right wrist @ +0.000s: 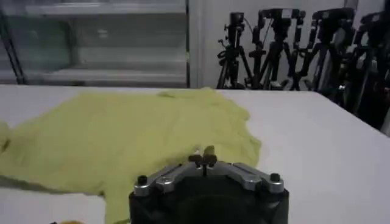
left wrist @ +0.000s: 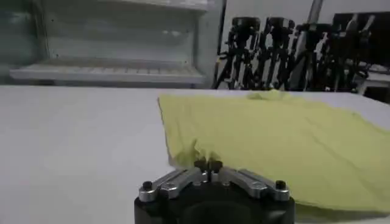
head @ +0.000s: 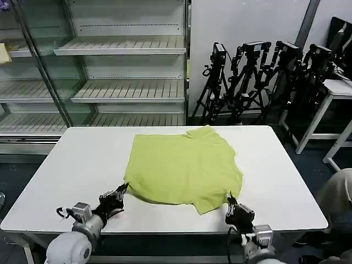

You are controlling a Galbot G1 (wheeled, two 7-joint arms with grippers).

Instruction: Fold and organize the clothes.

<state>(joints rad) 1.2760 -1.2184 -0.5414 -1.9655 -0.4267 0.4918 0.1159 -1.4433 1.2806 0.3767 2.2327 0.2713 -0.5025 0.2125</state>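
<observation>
White table (head: 66,165), shelving (head: 126,66) behind.

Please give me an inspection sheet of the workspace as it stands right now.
Surface: white table, bare apart from the garment.
Job's things: lime yellow-green T-shirt lying mostly flat mid-table, plain side up, one sleeve bunched at the far edge.
Clutter: nothing seen on the table.
Grippers: left gripper at the shirt's near left corner, fingers closed on the hem; right gripper at the near right corner, fingers closed on the fabric.
Cables: thin wires by both wrists, off the cloth.
Surroundings: empty metal shelving behind; black tripods against the wall; a second white table to the right.
</observation>
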